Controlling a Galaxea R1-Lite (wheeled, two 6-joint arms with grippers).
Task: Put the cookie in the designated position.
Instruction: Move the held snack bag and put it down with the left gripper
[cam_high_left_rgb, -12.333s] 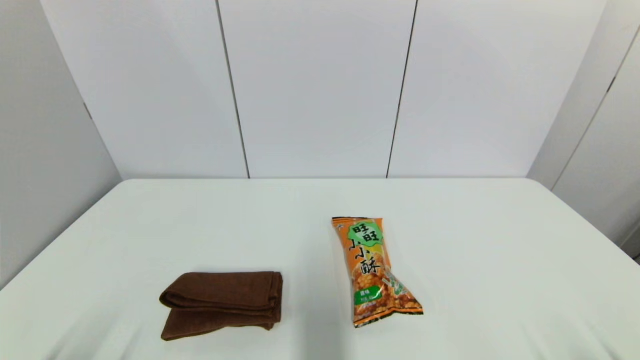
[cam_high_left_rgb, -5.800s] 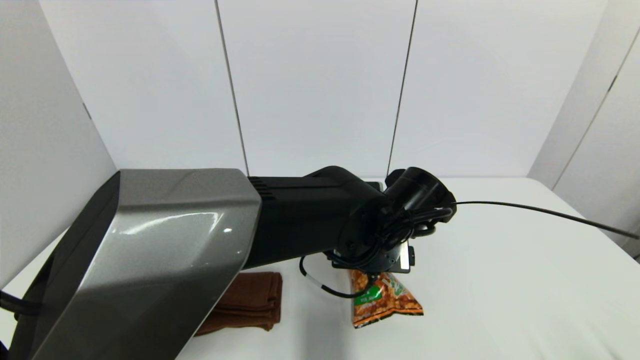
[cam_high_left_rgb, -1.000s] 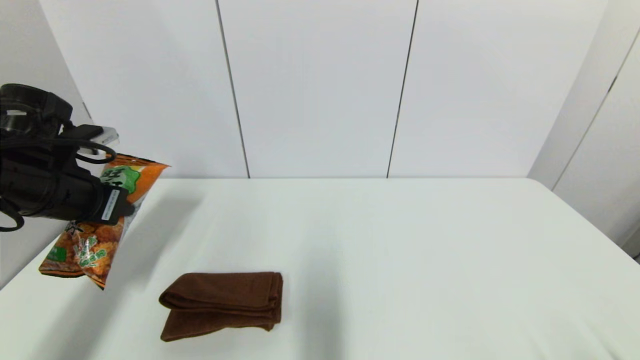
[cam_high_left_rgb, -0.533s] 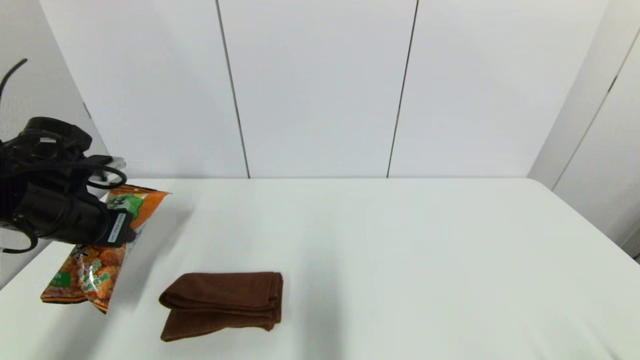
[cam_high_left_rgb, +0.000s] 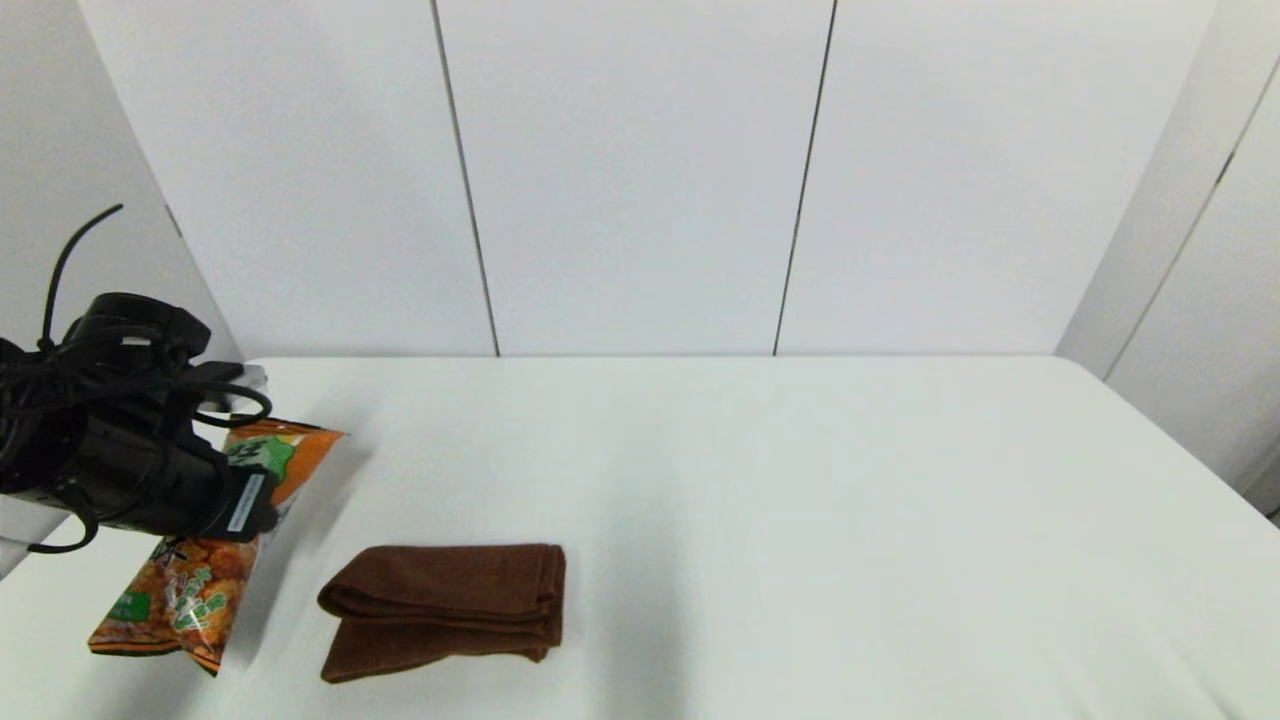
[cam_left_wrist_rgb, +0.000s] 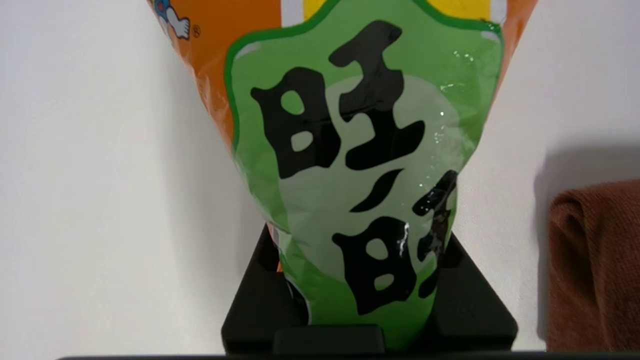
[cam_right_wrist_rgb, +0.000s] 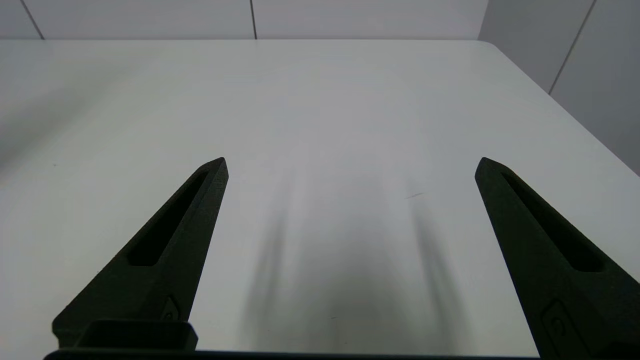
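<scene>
Left gripper sits at the left edge of your head view, pinched on the cookie, the long orange snack bag with the green label. Your grip falls near the bag's middle; the lower part of the bag hangs down and slightly leftward from the gripper, ending near the lower left corner of the frame. Whether that lower end touches the counter you cannot tell from this view.

In your left wrist view the cookie fills the middle of the frame, its green label with bold black Chinese characters facing the camera and the orange plastic showing at the upper edge. Both black fingers press against the bag from either side at the bottom centre of that frame, with the plastic bunched between them. White counter shows behind the bag.

A folded brown towel lies on the counter in the lower centre-left of the head view, near the bag's right side but apart from it. The same towel appears at the right edge of the left wrist view.

Your right gripper is out of the head view; its own wrist view shows its two fingers spread wide above bare white counter, holding nothing.
</scene>
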